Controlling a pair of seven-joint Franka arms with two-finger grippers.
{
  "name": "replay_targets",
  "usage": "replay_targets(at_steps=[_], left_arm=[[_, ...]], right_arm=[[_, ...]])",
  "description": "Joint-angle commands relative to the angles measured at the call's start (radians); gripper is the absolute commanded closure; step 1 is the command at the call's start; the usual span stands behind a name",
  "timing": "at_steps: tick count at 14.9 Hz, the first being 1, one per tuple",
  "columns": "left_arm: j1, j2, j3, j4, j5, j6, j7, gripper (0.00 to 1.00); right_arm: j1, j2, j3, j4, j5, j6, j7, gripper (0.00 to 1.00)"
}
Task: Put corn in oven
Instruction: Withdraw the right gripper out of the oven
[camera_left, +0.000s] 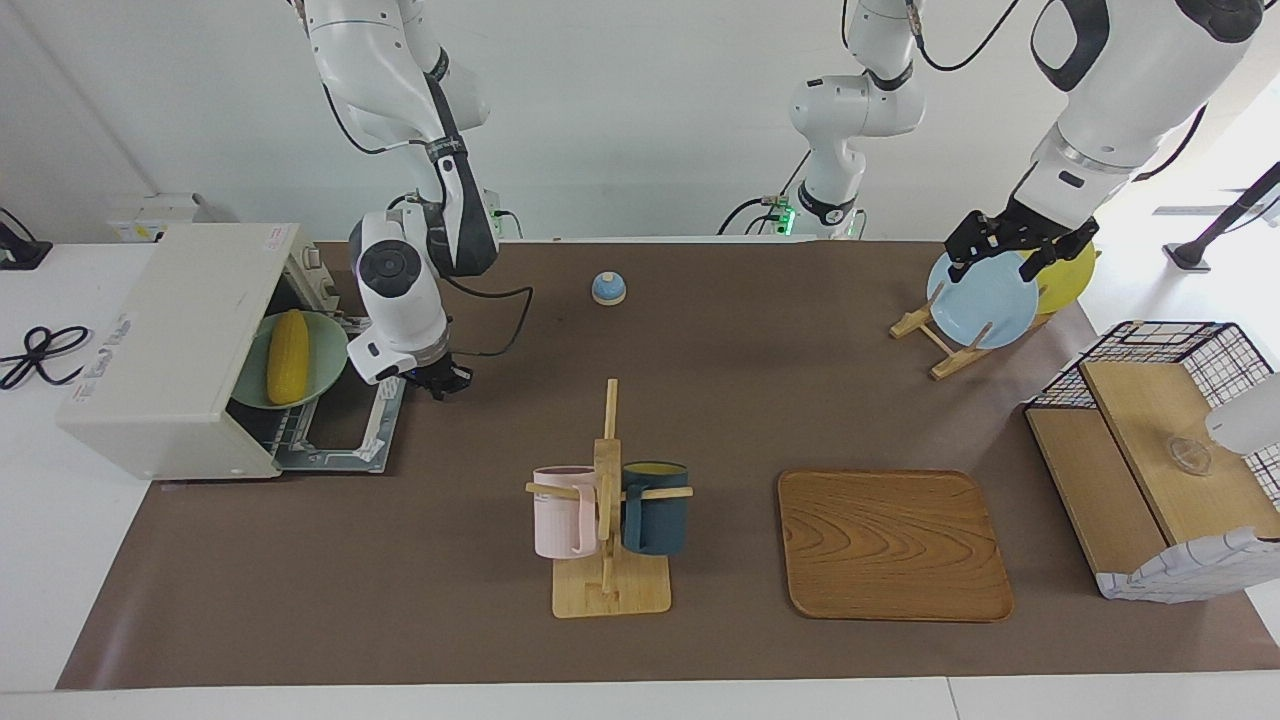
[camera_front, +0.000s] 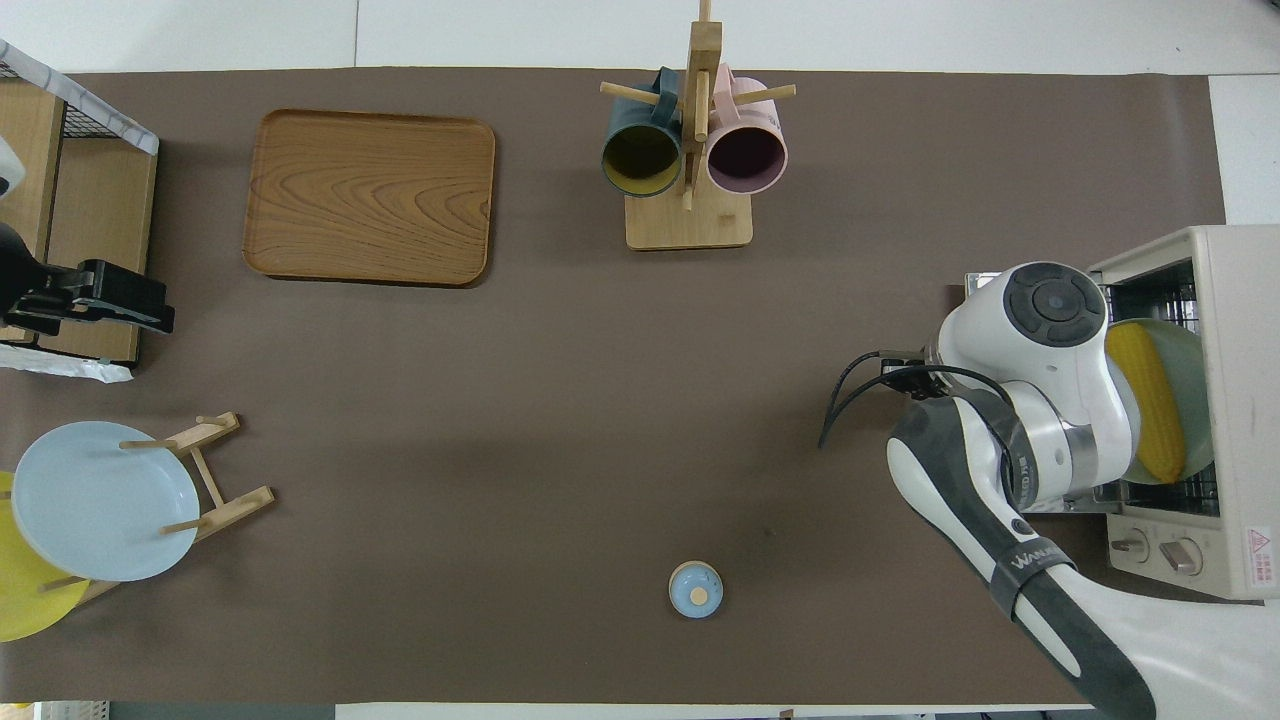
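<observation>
corn (camera_left: 287, 356) on plate in oven (camera_left: 170, 350), right pincer (camera_left: 438, 381) apparently empty

Right gripper (camera_left: 440, 382) points down, fingers shut and empty, elbow raised; left gripper (camera_left: 1015, 247) hangs wide open, waiting.

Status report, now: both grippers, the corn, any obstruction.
Right gripper shut, empty, just past oven door. Left gripper open high beside wooden shelf, waiting. Corn on green plate inside oven. Nothing in the way.
</observation>
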Motion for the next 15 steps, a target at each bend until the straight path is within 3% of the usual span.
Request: replay_targets(at_steps=[1,8,15], left_arm=[[0.0,-0.012,0.001,0.005,0.011,-0.019,0.003,0.0],[0.002,-0.014,0.004,0.001,0.013,-0.019,0.005,0.0],[0.006,-0.014,0.007,0.001,0.013,-0.021,0.005,0.0]], right_arm=[[-0.057,-0.006,0.006,-0.009,-0.032,0.01,0.003,1.0],[-0.064,-0.007,0.003,-0.008,-0.089,-0.019,0.001,1.0],[-0.056,-0.081,0.006,0.138,-0.276,-0.334,-0.04,1.0]])
